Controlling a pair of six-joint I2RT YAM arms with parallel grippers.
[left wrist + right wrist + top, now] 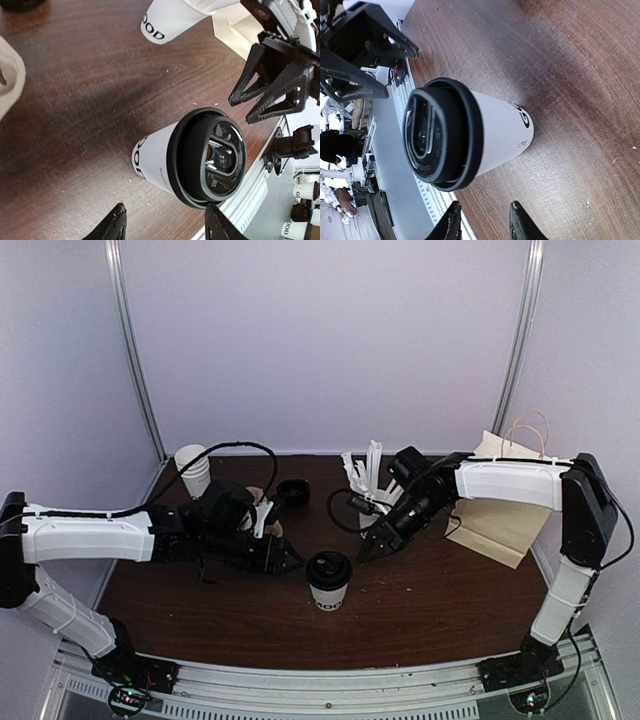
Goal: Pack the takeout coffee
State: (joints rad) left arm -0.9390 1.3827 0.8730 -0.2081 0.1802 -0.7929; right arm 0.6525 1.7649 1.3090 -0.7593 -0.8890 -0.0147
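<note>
Left claw and right claw flank takeout coffee; paper bag behind.

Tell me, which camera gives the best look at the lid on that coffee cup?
The left wrist view: it looks at a slant onto the black dome lid, close and whole. The right wrist view shows the lid close too, also at a slant. The top external view shows the lid small and far off.

paper bag, stacked cups, loose black lid
</note>
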